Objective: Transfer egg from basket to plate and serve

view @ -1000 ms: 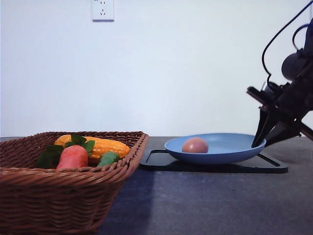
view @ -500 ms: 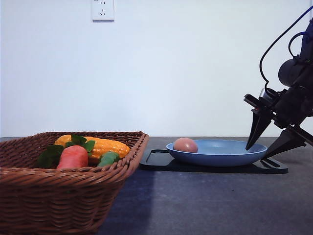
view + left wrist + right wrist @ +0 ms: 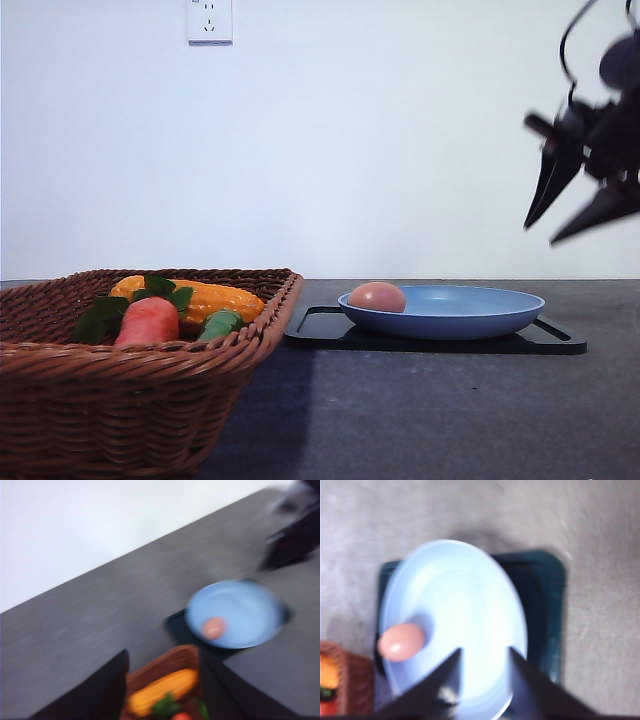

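Black right end effector (image 3: 572, 222) hangs spread, empty (above the plate (image 3: 470, 312)).

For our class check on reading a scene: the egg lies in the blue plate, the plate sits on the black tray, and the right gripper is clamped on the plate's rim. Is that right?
Not quite. The egg does lie in the blue plate, which sits on the black tray. But the right gripper hangs open, well above the plate, touching nothing, as the front view shows.
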You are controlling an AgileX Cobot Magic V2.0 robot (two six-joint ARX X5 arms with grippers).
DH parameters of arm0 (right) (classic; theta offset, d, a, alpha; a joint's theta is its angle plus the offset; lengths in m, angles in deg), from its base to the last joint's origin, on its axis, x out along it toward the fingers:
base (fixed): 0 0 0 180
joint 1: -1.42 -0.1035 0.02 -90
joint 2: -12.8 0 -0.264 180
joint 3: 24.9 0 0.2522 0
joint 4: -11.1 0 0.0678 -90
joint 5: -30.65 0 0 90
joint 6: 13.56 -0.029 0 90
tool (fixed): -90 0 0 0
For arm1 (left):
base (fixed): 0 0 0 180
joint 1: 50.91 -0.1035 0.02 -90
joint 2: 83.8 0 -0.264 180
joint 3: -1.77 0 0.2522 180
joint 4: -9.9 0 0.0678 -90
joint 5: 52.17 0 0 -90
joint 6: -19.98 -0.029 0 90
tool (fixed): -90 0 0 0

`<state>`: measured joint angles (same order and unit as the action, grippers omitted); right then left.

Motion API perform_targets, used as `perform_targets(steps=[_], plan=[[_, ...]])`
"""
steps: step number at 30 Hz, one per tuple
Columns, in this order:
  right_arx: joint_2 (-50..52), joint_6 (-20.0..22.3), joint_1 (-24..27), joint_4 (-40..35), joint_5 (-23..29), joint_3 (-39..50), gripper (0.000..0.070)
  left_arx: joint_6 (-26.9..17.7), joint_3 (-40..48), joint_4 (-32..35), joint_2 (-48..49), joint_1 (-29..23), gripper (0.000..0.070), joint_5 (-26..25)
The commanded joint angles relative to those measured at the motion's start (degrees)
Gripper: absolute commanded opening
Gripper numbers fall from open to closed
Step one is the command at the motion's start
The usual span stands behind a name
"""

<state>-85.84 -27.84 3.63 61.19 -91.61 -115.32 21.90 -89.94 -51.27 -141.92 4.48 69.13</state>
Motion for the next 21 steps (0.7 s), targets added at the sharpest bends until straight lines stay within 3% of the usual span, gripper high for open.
perform_targets(steps=[1, 4, 6, 10, 14, 17, 21], plan=[[1.58, 3.03, -1.5, 1.17, 1.45, -1.03, 0.0029, -2.22, -1.22, 0.28, -2.44, -0.87, 0.0163, 1.87], [6.02, 5.87, -4.86, 4.4, 5.45, -1.01, 0.0, -4.15, -1.2, -0.79, -6.38, -4.45, 0.0041, 1.85], [9.03, 7.61, -7.37, 6.57, 8.65, -0.94, 0.0, -4.72, -1.17, -1.96, -8.99, -7.29, 0.0, 1.79], [15.13, 8.76, -12.91, 8.28, 14.42, 0.03, 0.0, -4.66, -0.04, -2.33, -12.22, -14.04, 0.0, -0.54], [21.51, 9.05, -18.19, 6.95, 19.98, 3.11, 0.0, -3.59, 3.96, 0.33, -11.93, -21.49, 0.0, -9.61], [27.33, 9.07, -21.74, 2.32, 24.02, 8.3, 0.0, -2.33, 8.81, 3.34, -10.01, -26.08, 0.0, -15.31], [36.48, 9.07, -25.7, -7.92, 28.46, 19.0, 0.0, -0.33, 18.21, 11.74, -4.58, -28.55, 0.0, -17.82]])
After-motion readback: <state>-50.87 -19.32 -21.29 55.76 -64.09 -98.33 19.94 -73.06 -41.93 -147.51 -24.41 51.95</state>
